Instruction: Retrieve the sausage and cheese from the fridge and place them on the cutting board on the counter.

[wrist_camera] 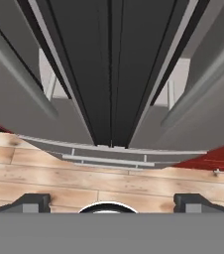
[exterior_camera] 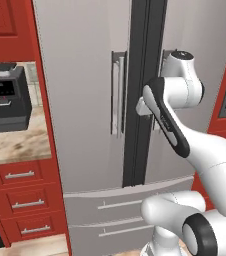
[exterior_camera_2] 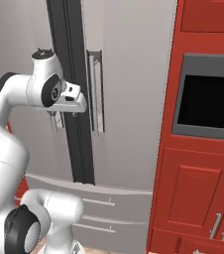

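gleaming smooth grey fridge [exterior_camera: 85, 100], slim bar handles [exterior_camera: 117, 95]

One tall grey-silver French-door fridge [exterior_camera: 85, 90] stands shut, with two upper doors and two vertical bar handles [exterior_camera: 116, 93], one on each door. Below them run two grey bottom drawers [exterior_camera: 110, 212], each with one slim horizontal pull. One black coffee machine [exterior_camera: 6, 97] sits on the one beige marbled tabletop [exterior_camera: 15, 145]. Three red cabinet drawers [exterior_camera: 22, 200] are stacked beneath it. One dark built-in oven window [exterior_camera_2: 208, 101] shows at the right.
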